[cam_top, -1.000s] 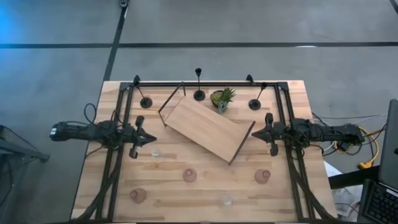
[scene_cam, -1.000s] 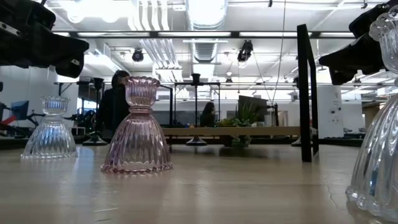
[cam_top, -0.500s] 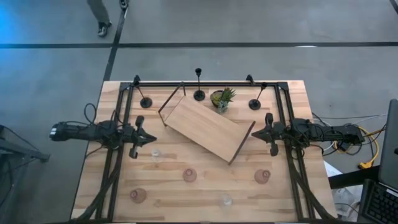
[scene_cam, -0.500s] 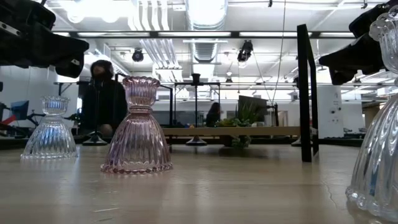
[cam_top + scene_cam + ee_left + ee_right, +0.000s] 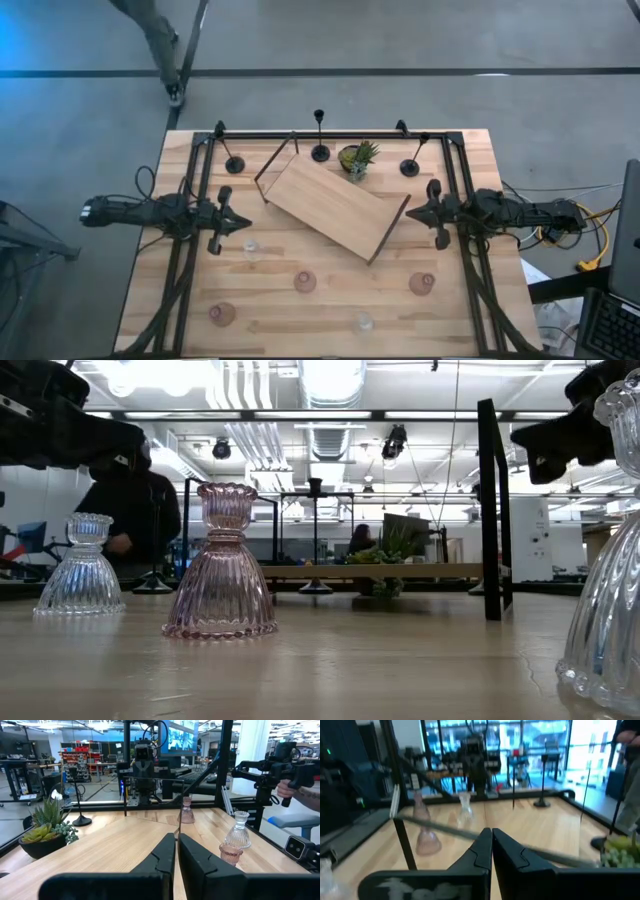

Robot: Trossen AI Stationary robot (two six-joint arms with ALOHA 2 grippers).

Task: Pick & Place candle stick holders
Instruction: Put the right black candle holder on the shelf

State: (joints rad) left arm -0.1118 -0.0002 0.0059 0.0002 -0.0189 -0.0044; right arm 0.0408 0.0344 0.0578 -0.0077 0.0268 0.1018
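Note:
Three slim black candle stick holders stand on their round bases along the table's far side. Clear and pink glass cups stand on the near half. In the low view a pink cup stands between two clear ones. My left gripper is shut and level at the table's left, above a clear cup. My right gripper is shut and level at the right. Neither holds anything.
A wooden board with dark metal handles lies slanted mid-table between the grippers. A small green potted plant stands behind it. A black frame runs along the far and side edges. A person walks beyond the far left corner.
My right gripper has tipped its fingers up a little while staying in place. My left gripper has kept still. A person has walked past beyond the table's far edge, toward the left.

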